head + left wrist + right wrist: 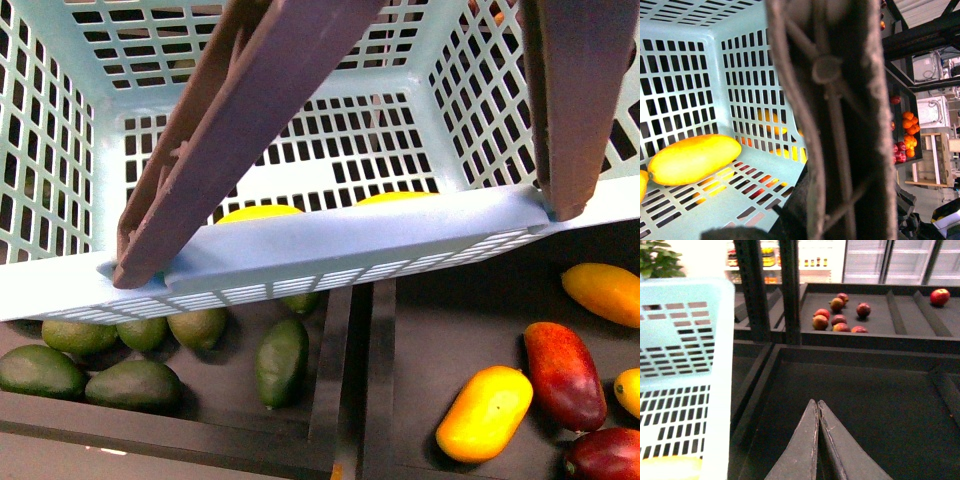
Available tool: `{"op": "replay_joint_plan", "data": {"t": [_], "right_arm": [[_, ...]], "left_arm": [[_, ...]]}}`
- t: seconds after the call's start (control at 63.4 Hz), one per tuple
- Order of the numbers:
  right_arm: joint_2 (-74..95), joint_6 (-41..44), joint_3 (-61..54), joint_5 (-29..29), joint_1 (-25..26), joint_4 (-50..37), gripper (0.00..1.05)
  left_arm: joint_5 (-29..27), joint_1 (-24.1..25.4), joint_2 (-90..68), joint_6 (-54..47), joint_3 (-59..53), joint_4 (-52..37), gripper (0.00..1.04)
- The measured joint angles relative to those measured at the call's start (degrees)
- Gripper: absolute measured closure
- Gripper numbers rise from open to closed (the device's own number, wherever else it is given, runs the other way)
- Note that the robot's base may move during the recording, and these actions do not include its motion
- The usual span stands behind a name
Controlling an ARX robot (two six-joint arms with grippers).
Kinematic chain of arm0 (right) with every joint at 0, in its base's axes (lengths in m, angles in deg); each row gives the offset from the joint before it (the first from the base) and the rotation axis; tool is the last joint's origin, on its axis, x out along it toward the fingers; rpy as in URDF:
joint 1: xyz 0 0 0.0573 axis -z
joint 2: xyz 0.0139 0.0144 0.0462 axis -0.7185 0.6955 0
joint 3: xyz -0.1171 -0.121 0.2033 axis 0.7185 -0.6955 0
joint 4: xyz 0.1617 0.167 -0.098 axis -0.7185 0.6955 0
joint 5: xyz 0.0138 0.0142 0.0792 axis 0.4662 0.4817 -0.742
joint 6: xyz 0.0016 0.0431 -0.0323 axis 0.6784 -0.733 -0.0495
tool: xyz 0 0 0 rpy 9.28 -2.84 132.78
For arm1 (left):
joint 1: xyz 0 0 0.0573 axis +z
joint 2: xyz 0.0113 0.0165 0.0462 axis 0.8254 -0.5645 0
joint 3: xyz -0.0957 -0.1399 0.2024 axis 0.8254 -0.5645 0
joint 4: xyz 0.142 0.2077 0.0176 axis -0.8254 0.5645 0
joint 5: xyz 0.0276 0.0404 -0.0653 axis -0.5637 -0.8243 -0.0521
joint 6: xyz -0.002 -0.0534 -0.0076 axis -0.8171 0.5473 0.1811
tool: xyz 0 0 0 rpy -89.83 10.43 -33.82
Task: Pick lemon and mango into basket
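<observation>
The mint-green basket (330, 250) hangs lifted close in front of me, tilted, with its brown handles (235, 120) up. My left gripper is shut on a brown handle (835, 120), which hides its fingers. In the left wrist view a long orange-yellow mango (692, 159) lies on the basket floor (755, 190). A second yellow fruit, the lemon (642, 184), shows only as a sliver at the picture edge. Two yellow tops (258, 212) (395, 198) show over the basket's near rim in the front view. My right gripper (817, 402) is shut and empty beside the basket (680, 380).
Below the basket, green avocados (280, 360) fill the left tray. Orange-yellow mangoes (486, 412) and dark red mangoes (565, 372) lie in the right tray. Under my right gripper is a dark tray (865, 390). Red fruit (837, 320) lies on a shelf beyond a black post (790, 290).
</observation>
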Motion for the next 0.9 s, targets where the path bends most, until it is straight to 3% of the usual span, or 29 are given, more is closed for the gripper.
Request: {"op": "replay_joint_plan", "data": {"t": [0.899], "right_arm": [[-23.37,0.00,-6.05,-0.39,0.66,15.78,1.03]], "left_arm": [[-0.02,0.00,0.00,0.02,0.00,0.00,1.00]]}}
